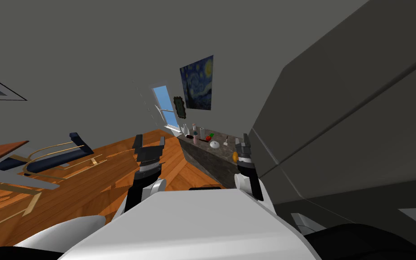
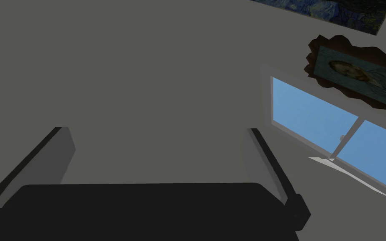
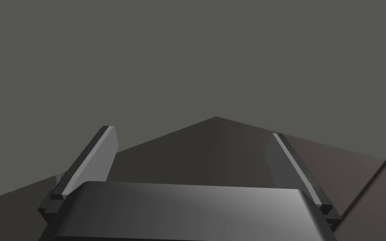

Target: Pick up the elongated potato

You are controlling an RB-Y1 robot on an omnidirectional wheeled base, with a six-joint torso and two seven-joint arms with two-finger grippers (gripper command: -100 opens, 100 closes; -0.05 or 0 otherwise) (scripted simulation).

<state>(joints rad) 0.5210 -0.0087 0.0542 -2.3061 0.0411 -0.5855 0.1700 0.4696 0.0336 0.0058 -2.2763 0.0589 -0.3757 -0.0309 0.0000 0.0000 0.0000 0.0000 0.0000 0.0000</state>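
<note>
Head view: a long counter (image 1: 202,158) stands far ahead by the wall, with little things on top. A small orange-brown lump (image 1: 235,156) sits near its close end. I think that may be the potato, but it is too small to be sure. My left gripper (image 1: 149,143) and right gripper (image 1: 244,143) are held up in front of me.

Left wrist view: the jaws are wide open and hold nothing.

Right wrist view: wide open too, and empty.

Nothing is picked up yet. I think I must roll closer, reach out, then grab.
</note>
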